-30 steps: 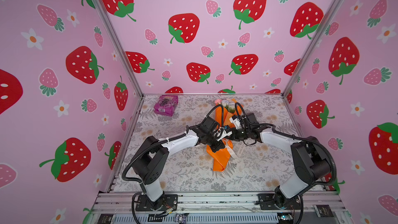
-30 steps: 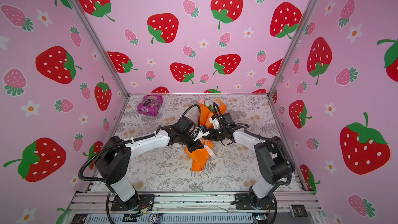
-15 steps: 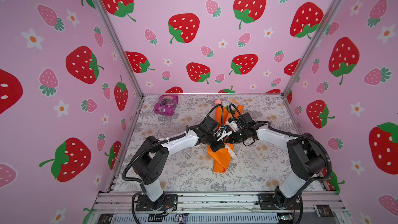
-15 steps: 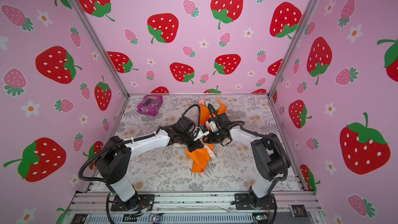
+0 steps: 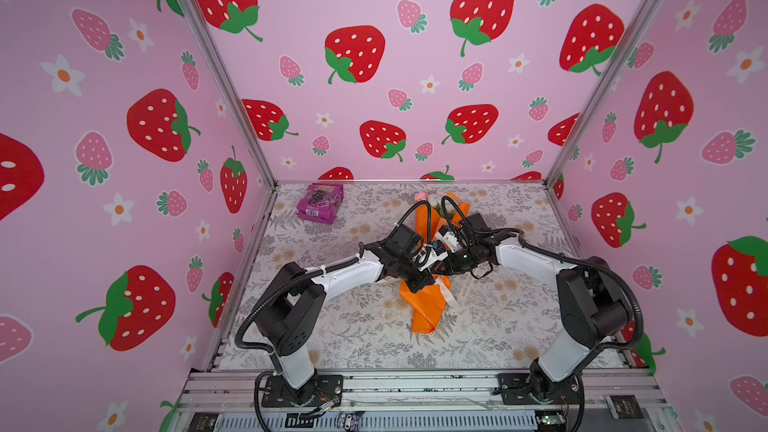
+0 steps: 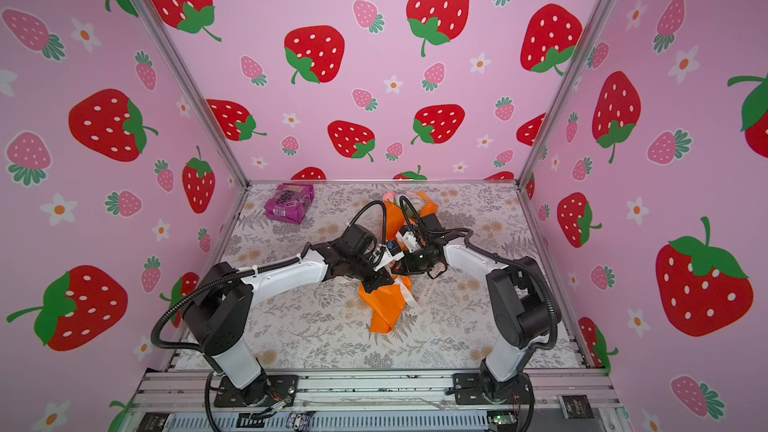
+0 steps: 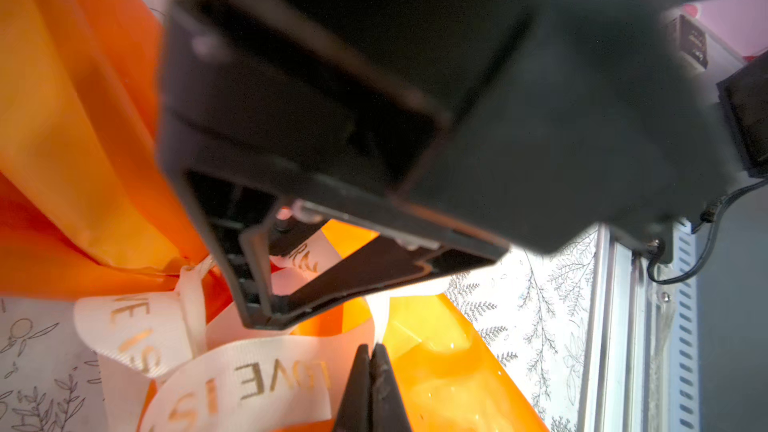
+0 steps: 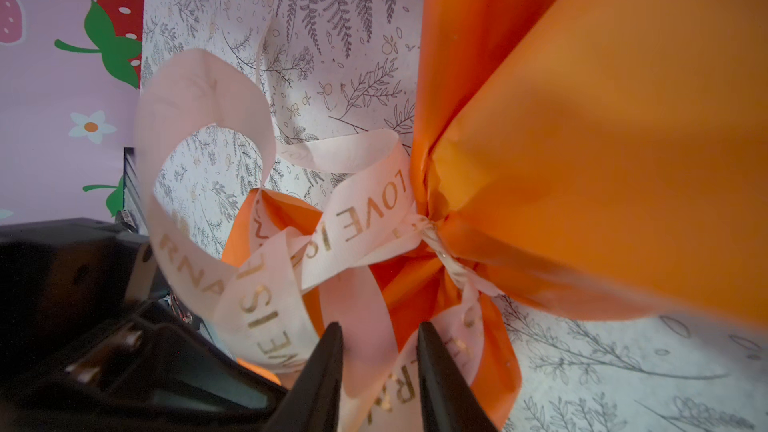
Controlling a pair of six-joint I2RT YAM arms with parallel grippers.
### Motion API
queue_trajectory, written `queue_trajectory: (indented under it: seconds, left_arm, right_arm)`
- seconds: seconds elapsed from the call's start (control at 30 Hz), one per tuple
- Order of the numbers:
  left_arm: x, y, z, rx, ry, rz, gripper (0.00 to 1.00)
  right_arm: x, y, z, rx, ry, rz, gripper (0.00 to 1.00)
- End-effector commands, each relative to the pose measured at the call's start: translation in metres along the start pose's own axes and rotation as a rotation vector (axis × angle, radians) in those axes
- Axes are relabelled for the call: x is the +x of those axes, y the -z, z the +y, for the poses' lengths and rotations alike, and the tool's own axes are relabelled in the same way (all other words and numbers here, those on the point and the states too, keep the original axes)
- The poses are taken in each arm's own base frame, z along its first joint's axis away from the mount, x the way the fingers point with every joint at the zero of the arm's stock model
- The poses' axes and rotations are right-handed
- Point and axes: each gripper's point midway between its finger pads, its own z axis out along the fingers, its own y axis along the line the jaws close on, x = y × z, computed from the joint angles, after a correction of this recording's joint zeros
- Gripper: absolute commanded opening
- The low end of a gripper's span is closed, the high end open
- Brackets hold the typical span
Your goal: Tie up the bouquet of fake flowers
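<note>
Lying midway on the table (image 5: 332, 338), your bouquet (image 5: 424, 305) heads toward the back wall, purple packet (image 5: 319, 203) well apart. Both arms bend low over its waist, blocking the top views there. Your left claw (image 7: 370, 361) is closed, seemingly pinching ribbon (image 7: 249, 380); your right claw (image 8: 380, 342) stands narrowly parted around a loop.

And the bouquet (image 5: 424, 305) lies flat on the table (image 5: 332, 326), orange paper pinched at the waist by a cream ribbon (image 8: 357, 218), tail pointing front, pink and white rose heads (image 5: 422, 197) peeking out the far end.
</note>
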Motion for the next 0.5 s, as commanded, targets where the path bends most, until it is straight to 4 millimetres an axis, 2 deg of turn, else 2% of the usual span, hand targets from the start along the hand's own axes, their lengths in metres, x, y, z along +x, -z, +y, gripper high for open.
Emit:
queue_trajectory:
  seconds: [0.0,0.07,0.2,0.23,0.47]
  left_arm:
    - [-0.003,0.005,-0.004,-0.002,-0.018,-0.014,0.00]
    - [-0.003,0.006,-0.004,-0.004,-0.016,-0.014,0.00]
    - [-0.002,0.004,-0.003,-0.009,-0.007,-0.013,0.00]
    - [-0.001,0.004,-0.003,-0.008,-0.007,-0.011,0.00]
    - [0.003,0.003,-0.003,-0.007,-0.007,-0.009,0.00]
  right_arm:
    - [-0.002,0.007,0.018,-0.056,0.069,0.010,0.37]
    - [-0.001,0.007,0.017,-0.050,0.068,0.015,0.37]
    - [0.001,0.005,0.015,-0.050,0.066,0.030,0.24]
    - [0.000,0.006,0.014,-0.037,0.066,0.020,0.20]
    - [-0.022,0.022,0.010,-0.009,0.040,-0.099,0.11]
